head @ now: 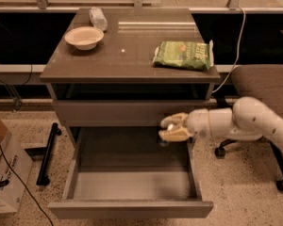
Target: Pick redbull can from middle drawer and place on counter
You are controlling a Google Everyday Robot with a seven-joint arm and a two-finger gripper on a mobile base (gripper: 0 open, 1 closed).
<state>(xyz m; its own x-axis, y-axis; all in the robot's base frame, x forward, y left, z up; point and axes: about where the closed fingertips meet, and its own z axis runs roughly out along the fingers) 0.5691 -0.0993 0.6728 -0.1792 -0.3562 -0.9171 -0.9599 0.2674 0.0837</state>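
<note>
The middle drawer (pixel 130 209) is pulled out wide at the bottom of the cabinet, and its grey floor is bare where it shows. My gripper (pixel 172 129) hangs at the drawer's back right corner, level with the closed panel front (pixel 108 113) above, with the white arm coming in from the right. The redbull can does not show clearly. A small dark shape just under the gripper may be part of it. The counter (pixel 132 55) is the brown slab on top of the cabinet.
On the counter stand a cream bowl (pixel 84 36) and a clear plastic bottle (pixel 97 18) at the back left, and a green snack bag (pixel 183 55) at the right. An office chair (pixel 264 84) stands to the right, a cardboard box (pixel 2 173) at the lower left.
</note>
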